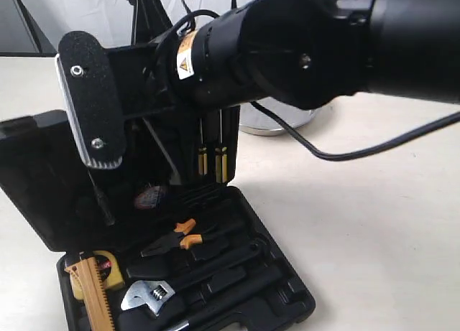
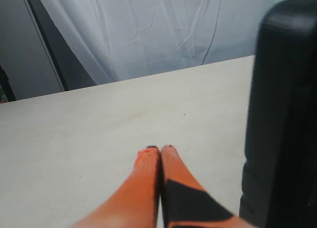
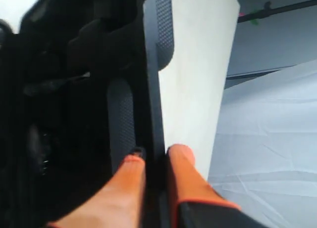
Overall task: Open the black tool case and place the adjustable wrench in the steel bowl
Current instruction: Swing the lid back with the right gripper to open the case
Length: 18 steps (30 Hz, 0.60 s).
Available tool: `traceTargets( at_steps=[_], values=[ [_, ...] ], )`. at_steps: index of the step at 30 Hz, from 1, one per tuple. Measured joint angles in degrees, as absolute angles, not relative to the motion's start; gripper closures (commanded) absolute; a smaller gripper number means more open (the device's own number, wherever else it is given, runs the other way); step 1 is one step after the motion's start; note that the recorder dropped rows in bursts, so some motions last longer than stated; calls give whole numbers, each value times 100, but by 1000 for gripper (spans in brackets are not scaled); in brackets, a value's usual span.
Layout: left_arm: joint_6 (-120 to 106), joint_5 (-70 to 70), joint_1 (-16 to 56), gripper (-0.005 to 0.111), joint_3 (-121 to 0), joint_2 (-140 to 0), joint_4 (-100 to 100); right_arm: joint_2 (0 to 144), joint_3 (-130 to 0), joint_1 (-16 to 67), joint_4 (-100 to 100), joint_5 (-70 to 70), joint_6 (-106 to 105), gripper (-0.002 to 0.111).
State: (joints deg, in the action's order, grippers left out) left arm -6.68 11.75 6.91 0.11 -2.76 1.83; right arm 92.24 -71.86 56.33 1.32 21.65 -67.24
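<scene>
The black tool case [image 1: 284, 270] lies open near the front, its lid [image 1: 36, 180] standing up at the left. The adjustable wrench [image 1: 147, 296], with a silver head and black handle, rests in a recess at the front of the base. My right gripper [image 3: 154, 154] is shut on the lid's edge [image 3: 152, 94]; in the exterior view its fingers are hidden behind the black hand. Only a sliver of the steel bowl [image 1: 277, 124] shows behind the right arm. Over bare table, my left gripper [image 2: 159, 150] is shut and empty, with a black case wall [image 2: 282, 119] beside it.
Orange-handled pliers [image 1: 180, 238], a yellow tape measure [image 1: 108, 266] and a toothed orange tool [image 1: 93, 291] lie in the base. Yellow-and-black screwdrivers [image 1: 212, 159] sit in the lid. The right arm's cable [image 1: 338, 155] trails over the table. White curtain hangs behind.
</scene>
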Motion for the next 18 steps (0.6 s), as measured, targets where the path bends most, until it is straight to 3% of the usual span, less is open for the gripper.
traceTargets(
  at_steps=[4,13,15,17,18],
  values=[
    [-668,1175,691,106,11,-276,183,9619,-7196,5525,108,1090,-6724,108],
    [-668,1175,691,106,11,-276,183,9991,-7196,5101,1419,-1065,-6619,80],
    [-668,1175,691,106,11,-276,183,9877,-7196,5046,2824,-987,-6609,85],
    [-668,1175,691,106,11,-276,183,9716,-7196,4938,4317,71,-6605,107],
    [-668,1175,691,106,11,-276,183,9688,-7196,4879,4644,506,-6559,109]
  ],
)
